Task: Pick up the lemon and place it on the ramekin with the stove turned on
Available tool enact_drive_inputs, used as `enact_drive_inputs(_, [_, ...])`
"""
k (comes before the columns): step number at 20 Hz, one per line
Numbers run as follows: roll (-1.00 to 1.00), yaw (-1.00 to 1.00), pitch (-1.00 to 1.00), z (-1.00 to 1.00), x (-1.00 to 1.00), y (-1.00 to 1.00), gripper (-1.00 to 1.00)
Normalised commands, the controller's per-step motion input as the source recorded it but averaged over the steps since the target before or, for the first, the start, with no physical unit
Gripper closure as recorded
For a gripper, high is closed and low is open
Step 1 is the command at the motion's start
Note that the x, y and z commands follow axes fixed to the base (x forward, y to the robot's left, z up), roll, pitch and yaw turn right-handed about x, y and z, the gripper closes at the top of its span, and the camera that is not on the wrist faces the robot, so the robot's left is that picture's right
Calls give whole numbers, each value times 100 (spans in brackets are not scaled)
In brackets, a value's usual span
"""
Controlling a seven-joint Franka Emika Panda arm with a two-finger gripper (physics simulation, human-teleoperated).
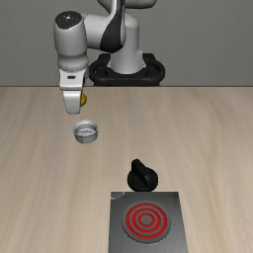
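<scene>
The yellow lemon (85,99) peeks out to the exterior view's right of my gripper (73,109), which hides most of it. My gripper hangs over the back left part of the wooden table. The metal ramekin (88,130) stands on the table just in front of the gripper and slightly to the exterior view's right, with nothing in it. The stove plate (146,219) lies at the front, and its burner rings glow red. A black knob (142,174) sits just behind the stove.
The robot's black base (126,69) stands at the table's far edge.
</scene>
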Motion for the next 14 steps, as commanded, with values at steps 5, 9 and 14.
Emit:
enact_drive_inputs(5, [0, 0, 0, 0, 0, 20, -100])
enact_drive_inputs(9, [0, 0, 0, 0, 0, 0, -100])
enact_drive_inputs(14, [0, 0, 0, 0, 0, 0, -100])
